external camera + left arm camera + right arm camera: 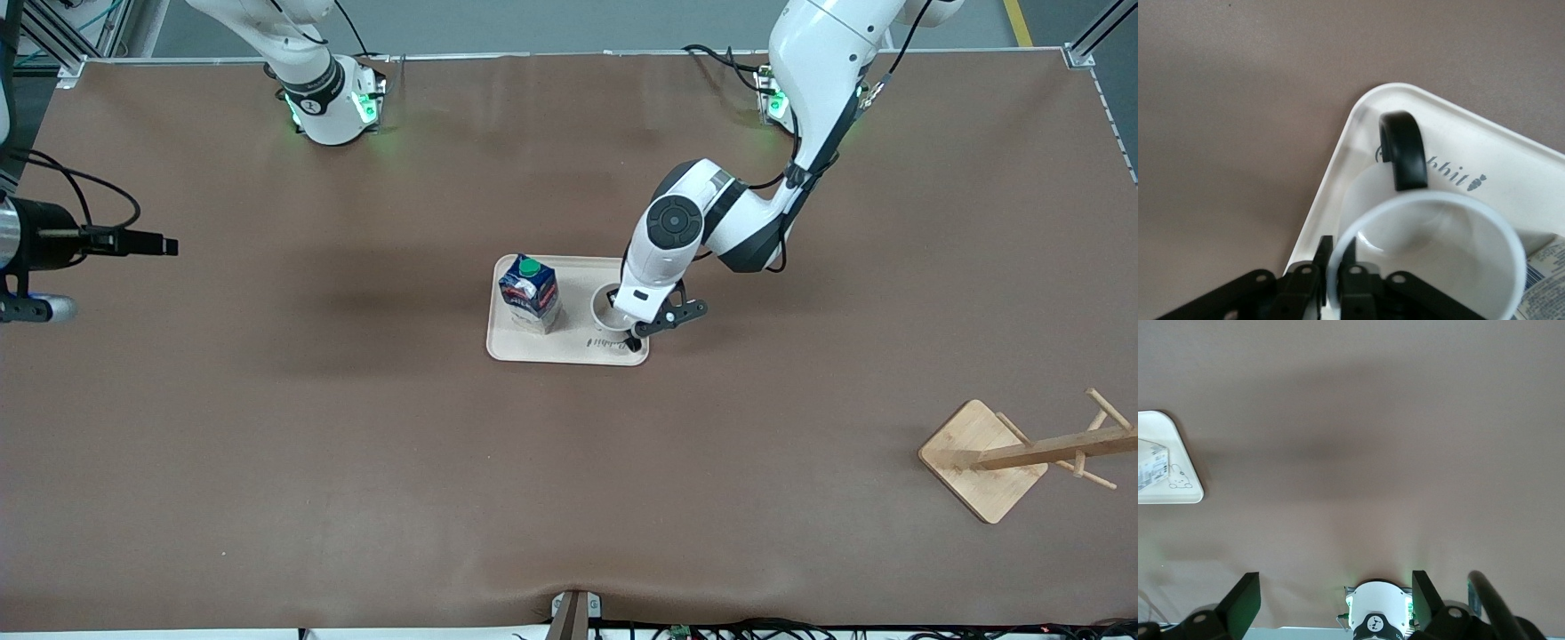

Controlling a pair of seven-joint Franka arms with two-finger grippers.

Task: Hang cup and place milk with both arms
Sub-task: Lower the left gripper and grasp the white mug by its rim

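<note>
Left gripper [1335, 277] pinches the rim of the one cup [1431, 257] on the single tray [1511, 143], beside one milk [530, 292] carton. Right gripper [1331, 603] waits with fingers spread over bare table [267, 427]. One wooden rack [1022, 453] stands well apart.

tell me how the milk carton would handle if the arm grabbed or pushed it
The milk carton stands tall and narrow on the tray, so a push near its green cap would probably tip it. Its flat printed sides look smooth and may yield slightly to fingers; a low squeeze seems safer.
</note>
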